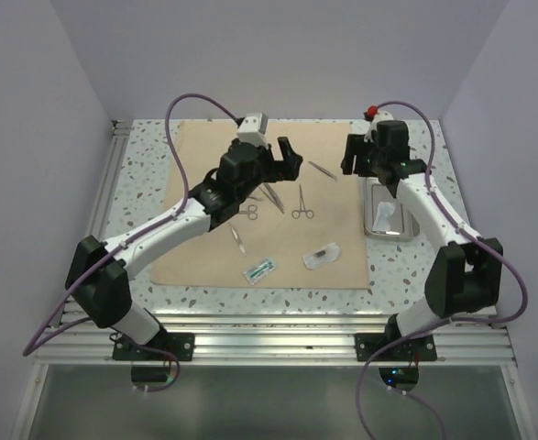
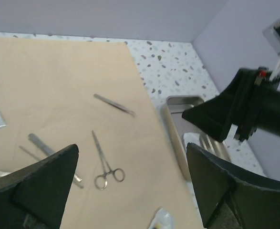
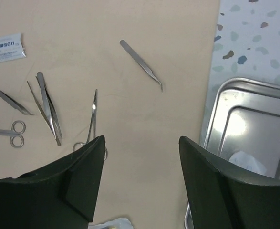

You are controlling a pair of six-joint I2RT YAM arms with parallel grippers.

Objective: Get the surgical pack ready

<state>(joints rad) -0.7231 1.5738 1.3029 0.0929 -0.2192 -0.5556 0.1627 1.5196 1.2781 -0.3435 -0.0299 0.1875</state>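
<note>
- The right claw [image 3: 142,143] is hanging wide open and gripping nothing, over the right-hand margin of the tan cloth sheet [image 1: 209,147]. The left claw [image 1: 290,158] is also gaping and empty, out over the middle of that cloth.
- The curved tweezers [image 3: 140,64] are lying flat on the cloth ahead of the right claw. They are sitting roughly in line with the gap between its fingers and well clear of both.
- Their long axis is running on a slant across that gap. The blunt end is pointing farther off and to the claw's left, and the bent tip is coming nearer and to its right.
- The fingers are set to close side to side, so they are facing the tweezers at an angle. I judge that the wrist is needing a twist before a clean pinch.
- The steel tray [image 3: 215,112] is sitting just to the right of the right claw, off the cloth on the speckled table [image 1: 140,183]. A pale item [image 3: 247,162] that I cannot identify is lying inside it.
- In the top view the tweezers are lying between the two claws, about equally near each. The right arm is standing beside the tray, so it is looking the better placed.
- The ring-handled forceps [image 2: 105,164] are lying ahead of the left claw, between its fingers, with the rings nearest.
</note>
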